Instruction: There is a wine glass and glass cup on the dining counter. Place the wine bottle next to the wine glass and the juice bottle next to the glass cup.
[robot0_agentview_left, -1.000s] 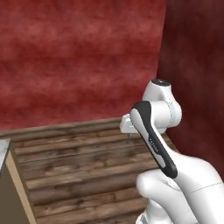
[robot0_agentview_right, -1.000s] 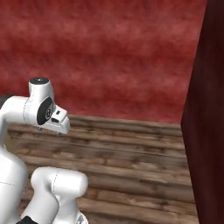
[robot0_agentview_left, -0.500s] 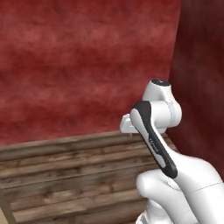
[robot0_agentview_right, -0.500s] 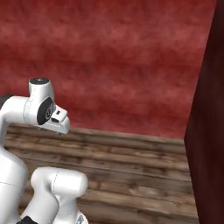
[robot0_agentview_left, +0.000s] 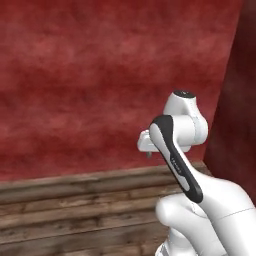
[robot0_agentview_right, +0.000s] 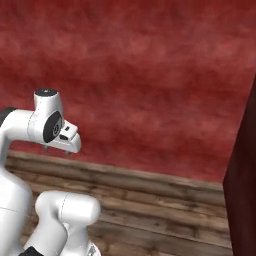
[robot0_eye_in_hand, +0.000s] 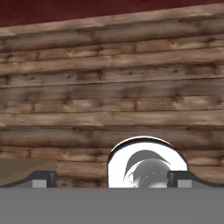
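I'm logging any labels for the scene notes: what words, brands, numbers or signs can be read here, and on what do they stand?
Arm's dark forearm cover: a faint pale marking, too small and blurred to read.
Red wall: no text.
Wooden floor planks: no text.
Claw, jaws wide apart with nothing between them: no marking legible.
So nothing can be quoted.

- Red mottled wall (robot0_agentview_left: 100, 75) ahead, plain.
- Wood plank floor (robot0_agentview_right: 165, 210) running to the wall's foot.
- Dark maroon upright panel (robot0_agentview_right: 245, 190) at the right side.
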